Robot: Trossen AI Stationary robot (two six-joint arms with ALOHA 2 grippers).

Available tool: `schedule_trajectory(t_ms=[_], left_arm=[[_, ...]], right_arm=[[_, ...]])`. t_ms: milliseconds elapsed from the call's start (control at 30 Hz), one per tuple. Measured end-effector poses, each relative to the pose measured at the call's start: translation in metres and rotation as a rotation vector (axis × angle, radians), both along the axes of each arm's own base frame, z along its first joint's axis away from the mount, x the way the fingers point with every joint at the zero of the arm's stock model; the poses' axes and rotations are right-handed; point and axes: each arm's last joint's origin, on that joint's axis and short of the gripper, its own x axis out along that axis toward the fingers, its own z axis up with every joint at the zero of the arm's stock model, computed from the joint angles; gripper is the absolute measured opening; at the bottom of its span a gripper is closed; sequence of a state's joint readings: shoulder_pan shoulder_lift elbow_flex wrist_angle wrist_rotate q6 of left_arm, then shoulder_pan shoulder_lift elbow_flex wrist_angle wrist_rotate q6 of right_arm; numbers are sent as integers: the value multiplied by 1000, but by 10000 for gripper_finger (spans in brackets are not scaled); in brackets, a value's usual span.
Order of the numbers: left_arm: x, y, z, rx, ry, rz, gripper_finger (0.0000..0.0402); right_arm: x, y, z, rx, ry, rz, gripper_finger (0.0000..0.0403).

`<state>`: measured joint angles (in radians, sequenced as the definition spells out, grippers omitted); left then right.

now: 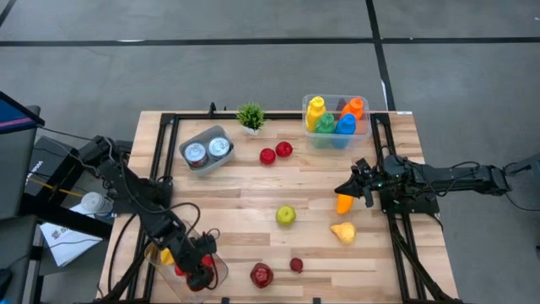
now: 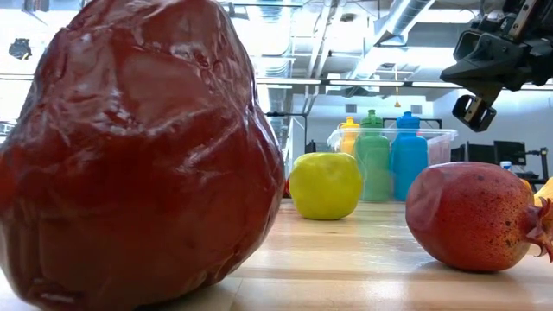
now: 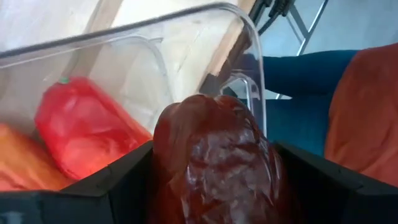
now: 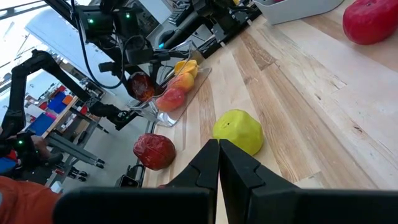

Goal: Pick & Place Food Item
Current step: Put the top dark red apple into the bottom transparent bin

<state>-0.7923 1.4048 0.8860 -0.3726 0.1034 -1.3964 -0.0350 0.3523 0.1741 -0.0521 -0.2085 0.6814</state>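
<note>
My left gripper is at the table's near left corner, over a clear plastic container, and is shut on a dark red glossy food item. Inside the container lie a red piece and an orange piece. My right gripper hovers shut and holding nothing at the table's right side, well above an orange food item that lies on the wood. Its fingers point across the table toward a yellow-green apple. My left gripper pinches the dark red food item between its two fingers, which sit on the item's opposite sides. The item is lifted clear and sits over the open clear container, whose rim shows just beyond it.
On the wood lie the apple, a yellow fruit, two small red fruits, a large dark red fruit and a pomegranate. At the far edge stand a tray of cans, a small plant and a bin of bottles.
</note>
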Motion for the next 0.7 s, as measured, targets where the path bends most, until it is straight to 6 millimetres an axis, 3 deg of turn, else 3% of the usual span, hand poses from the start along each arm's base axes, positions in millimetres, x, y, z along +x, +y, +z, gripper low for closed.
schedule_trajectory(t_ms=[200,700], left_arm=[[2,1,0,22,-31,65,297],[4,3,1,27,-38,76,355]], right_arm=[[0,0,0,0,0,0,6],[0,0,0,0,0,0,6]])
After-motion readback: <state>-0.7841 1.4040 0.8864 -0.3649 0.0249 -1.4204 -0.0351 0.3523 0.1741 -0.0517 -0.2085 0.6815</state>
